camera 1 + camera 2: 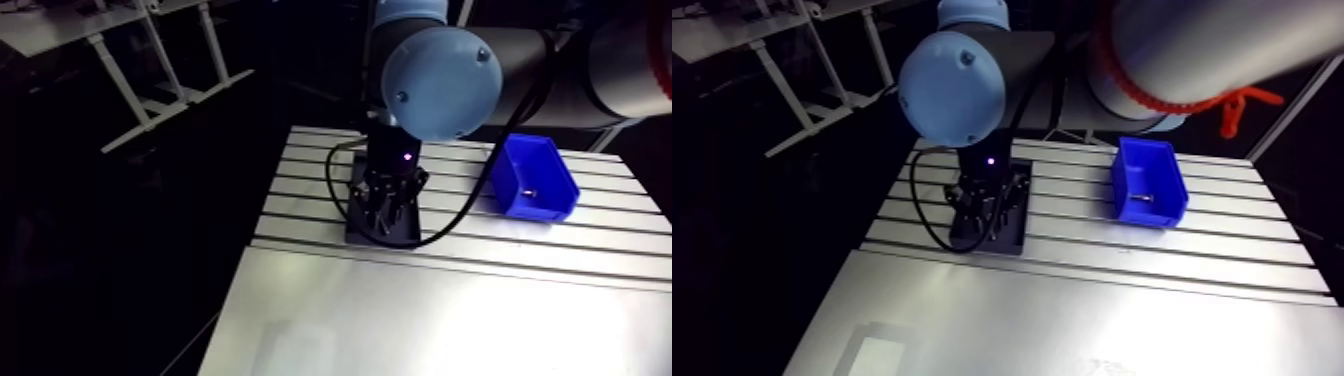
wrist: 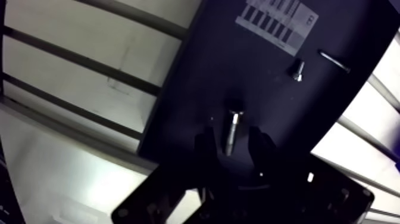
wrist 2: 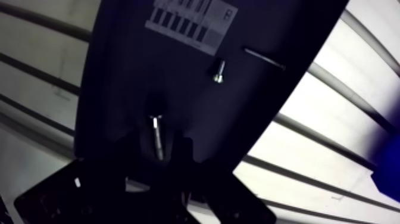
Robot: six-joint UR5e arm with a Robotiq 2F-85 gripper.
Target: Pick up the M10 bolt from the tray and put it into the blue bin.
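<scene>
Black fingers against a black tray are hard to separate in the wrist view, and their edges are largely lost in shadow. What can be read is that the gripper is spread, with one finger on each side of the M10 bolt and a dark strip on both sides of the shank; no contact is made out. The bolt is seen lying on the tray, its dark head pointing away from the gripper and its bright shank running back between the fingertips, where its end is lost in the dark.

Further ahead on the same tray a short screw, a thin long pin and a printed label are shown; the label's print is too small to be read. None of these small parts can be picked out in the arm view, where the tray is mostly covered by the wrist and gripper.

The blue bin is shown whole only in the arm view, set well apart from the tray on the slotted table. A small pale item is seen in the bin but cannot be identified.
</scene>
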